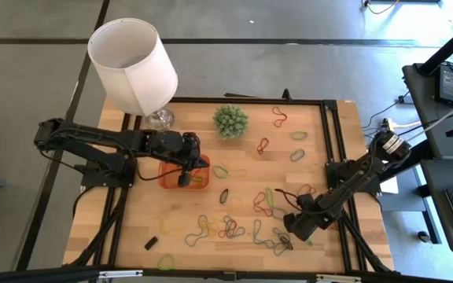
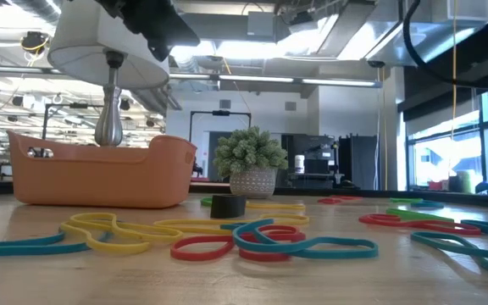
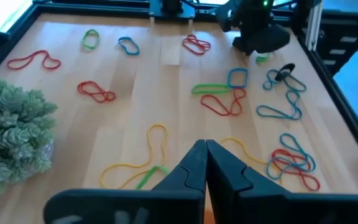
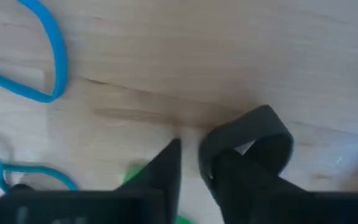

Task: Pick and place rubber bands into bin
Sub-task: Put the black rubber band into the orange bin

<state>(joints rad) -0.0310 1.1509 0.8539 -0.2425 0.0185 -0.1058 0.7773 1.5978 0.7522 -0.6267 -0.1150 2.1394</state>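
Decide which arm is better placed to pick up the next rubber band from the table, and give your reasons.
Right. Its tool is down at the table among loose bands, closing by a black band. The left tool is shut over the bin, away from the loose bands.

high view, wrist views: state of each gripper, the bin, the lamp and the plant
left gripper: shut, over the bin
right gripper: down at the table, a black band around one finger
bin: upright on the table
lamp: tilted shade, standing
plant: upright
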